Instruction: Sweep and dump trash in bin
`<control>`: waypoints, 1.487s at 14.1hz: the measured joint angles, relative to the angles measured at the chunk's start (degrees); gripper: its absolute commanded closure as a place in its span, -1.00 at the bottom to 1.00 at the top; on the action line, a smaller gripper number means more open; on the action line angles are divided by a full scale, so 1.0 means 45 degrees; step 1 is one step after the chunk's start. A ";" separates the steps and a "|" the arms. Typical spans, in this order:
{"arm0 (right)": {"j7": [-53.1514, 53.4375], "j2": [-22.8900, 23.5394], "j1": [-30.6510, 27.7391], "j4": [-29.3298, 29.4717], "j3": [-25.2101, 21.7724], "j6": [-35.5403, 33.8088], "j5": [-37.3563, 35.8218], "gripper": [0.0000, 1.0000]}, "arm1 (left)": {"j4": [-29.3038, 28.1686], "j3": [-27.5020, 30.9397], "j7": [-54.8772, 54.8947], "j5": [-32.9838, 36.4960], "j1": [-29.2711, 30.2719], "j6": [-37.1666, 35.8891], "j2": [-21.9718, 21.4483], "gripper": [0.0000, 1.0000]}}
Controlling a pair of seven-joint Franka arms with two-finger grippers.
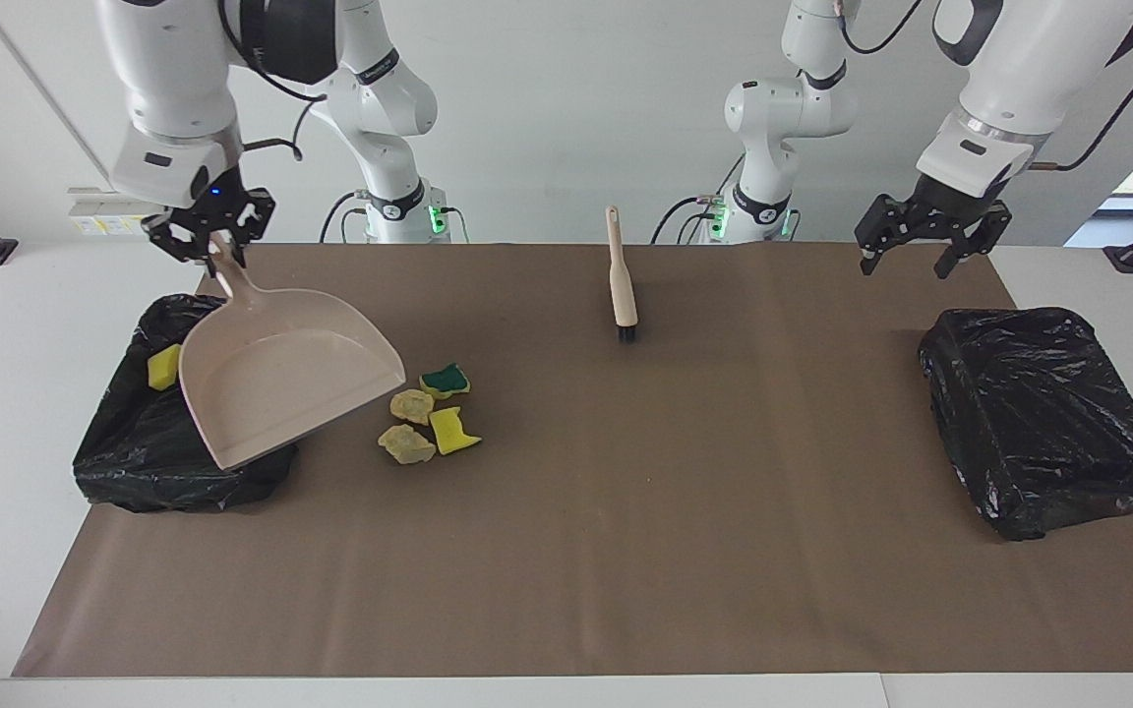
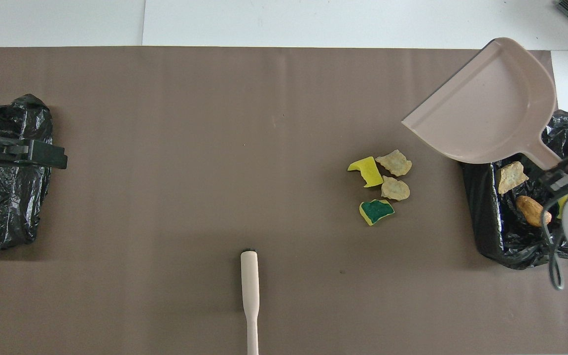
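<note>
The right gripper (image 1: 215, 246) has its fingers pinched tight on the handle of the pink dustpan (image 1: 281, 379). The pan hangs up in the air, tilted, w/ its wide mouth pointing down toward the middle of the table. It is over the bin (image 1: 124, 452) at the right arm's end, and it hides most of what is in there. The pan itself looks empty.

The left gripper (image 1: 911, 246) has its fingers spread wide apart w/ nothing between them. It is up in the air near the other black bag bin (image 1: 1048, 423), at the left arm's end of the table.

Now the trash. Four bits lie in a little bunch on the brown paper (image 1: 626, 541), just beside the bin w/ the pan over it. They are a green-topped sponge bit (image 1: 445, 380), a yellow sponge bit (image 1: 452, 431), & two tan bread bits (image 1: 411, 405) (image 1: 406, 443). The green one is nearest to the robots. The bunch sits close to the pan's mouth but the pan is not touching it.

Three more bits are already in the bin. From the facing view only a yellow sponge bit (image 1: 163, 367) peeks out by the pan. From the overhead view you can see a tan chunk (image 2: 511, 176) & a golden-brown chunk (image 2: 532, 210) in the bin too.

The brush (image 1: 622, 285) lies flat on the paper by itself, mid table, nearer to the robots than the trash. No gripper is near it.
</note>
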 measured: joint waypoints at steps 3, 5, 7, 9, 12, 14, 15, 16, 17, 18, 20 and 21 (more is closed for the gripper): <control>0.5067 0.1073 0.1796 -0.0090 0.0039 0.0493 0.0773 1.00 | 0.0097 0.1017 0.0130 0.0018 -0.0470 -0.0447 -0.0037 -1.00; 0.8124 0.2215 0.3061 -0.0034 0.0044 0.1439 0.0968 1.00 | 0.0098 0.1117 0.0155 0.0018 -0.0499 -0.0606 -0.0050 -1.00; 1.0298 0.3318 0.4038 0.0296 0.0047 0.2420 0.1315 1.00 | 0.0098 0.1128 0.0155 0.0140 -0.0501 -0.0702 -0.0072 -1.00; 1.1401 0.4224 0.4707 0.0720 0.0041 0.3239 0.1822 1.00 | 0.0099 0.1141 0.0155 0.0548 -0.0501 -0.0764 -0.0076 -1.00; 1.2410 0.5227 0.5771 0.1064 0.0041 0.4371 0.2742 1.00 | 0.0153 0.1211 0.0242 0.0728 -0.0500 -0.1255 -0.0085 -1.00; 1.3167 0.5758 0.6725 0.1162 0.0034 0.4873 0.2971 1.00 | 0.0212 0.1242 0.0317 0.0765 -0.0500 -0.1315 -0.0108 -1.00; 1.3725 0.6080 0.7224 0.1237 0.0029 0.5160 0.2971 1.00 | 0.0233 0.1246 0.0332 0.0766 -0.0500 -0.1349 -0.0132 -1.00; 1.4128 0.6394 0.7611 0.1300 0.0023 0.5472 0.2971 1.00 | 0.0234 0.1246 0.0344 0.0765 -0.0498 -0.1380 -0.0160 -1.00; 1.4354 0.6667 0.7871 0.1375 0.0012 0.5727 0.2971 1.00 | 0.0234 0.1242 0.0348 0.0765 -0.0464 -0.1396 -0.0188 -1.00; 1.4433 0.6836 0.7964 0.1454 0.0008 0.5825 0.2971 1.00 | 0.0235 0.1222 0.0349 0.0765 -0.0379 -0.1399 -0.0212 -1.00; 1.4441 0.6936 0.7952 0.1561 -0.0030 0.5840 0.2974 1.00 | 0.0236 0.1033 0.0347 0.0765 -0.0109 -0.1399 -0.0263 -1.00; 1.4454 0.6980 0.8000 0.1570 -0.0029 0.5882 0.2980 1.00 | 0.0236 0.0969 0.0340 0.0765 -0.0043 -0.1399 -0.0282 -1.00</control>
